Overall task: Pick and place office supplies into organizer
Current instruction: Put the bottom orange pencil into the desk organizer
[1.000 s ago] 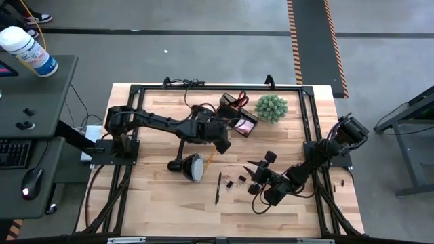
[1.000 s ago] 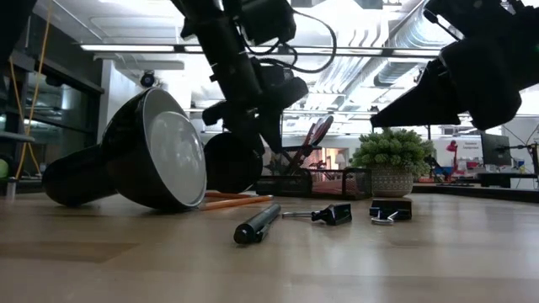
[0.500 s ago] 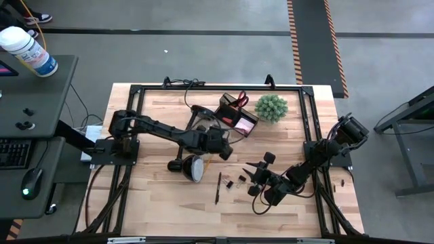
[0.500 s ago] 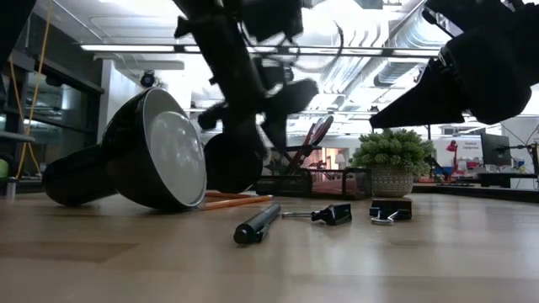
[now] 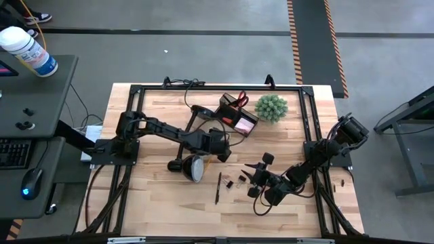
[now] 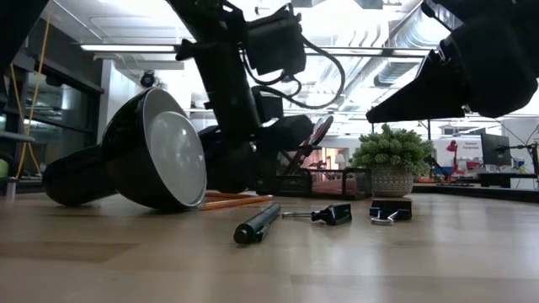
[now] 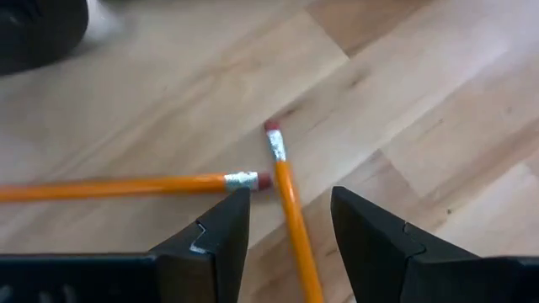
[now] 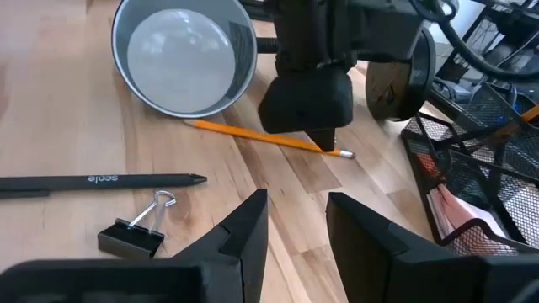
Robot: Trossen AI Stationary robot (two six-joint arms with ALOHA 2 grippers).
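Two yellow-orange pencils (image 7: 126, 187) (image 7: 290, 210) lie on the wooden table beside the lamp, their eraser ends close together. My left gripper (image 7: 290, 215) (image 5: 220, 153) hangs open just over them, slanting down, with a finger on either side of the nearer pencil. My right gripper (image 8: 296, 215) (image 5: 258, 168) stands open above the table, to the right of the black pen (image 5: 218, 188) and two binder clips (image 5: 230, 183) (image 5: 241, 179). The dark mesh organizer (image 5: 237, 115) at the far middle holds red-handled scissors (image 5: 241, 99) and a pink pad (image 8: 455, 210).
A black desk lamp (image 5: 190, 165) lies on its side left of the pencils, its shade facing right. A green spiky plant (image 5: 271, 107) stands right of the organizer. A black frame (image 5: 203, 88) borders the table. Bare wood lies along the near edge.
My left gripper has come down toward the pencils beside the lamp, rolling a little about its own line as it sank. Its fingers have stayed apart. The pencils, pen and clips lie where they were.
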